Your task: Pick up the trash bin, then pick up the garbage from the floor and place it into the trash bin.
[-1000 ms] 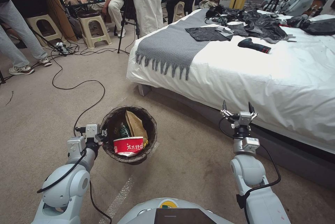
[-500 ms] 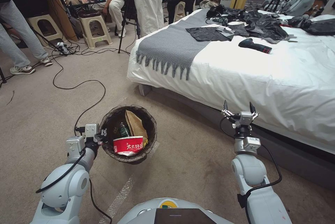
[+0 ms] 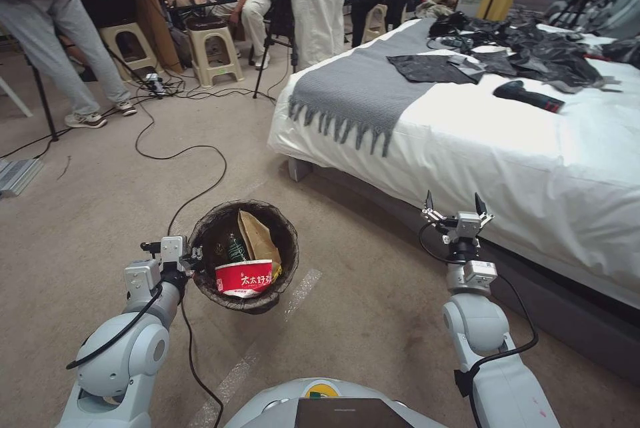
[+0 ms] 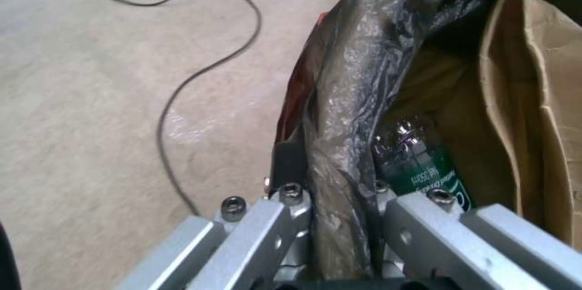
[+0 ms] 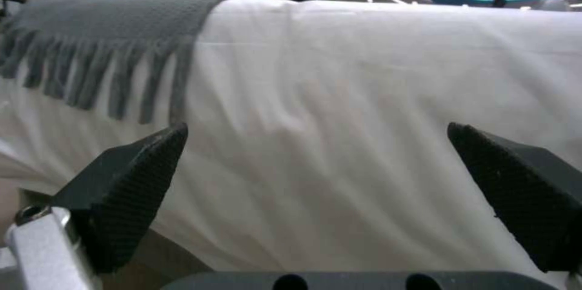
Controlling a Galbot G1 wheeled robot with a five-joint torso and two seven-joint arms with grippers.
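At your near left, the left hand [image 3: 195, 259] clamps the trash bin [image 3: 244, 256] rim; your right hand [image 3: 455, 209] gapes wide, empty, toward the bed [image 3: 507, 148].

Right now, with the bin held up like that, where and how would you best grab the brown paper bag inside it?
Likely by the brown paper bag's upper edge, coming straight down from above with the open right gripper. The bag stands upright against the far wall of the trash bin, its top poking free, while the red cup blocks the near side.
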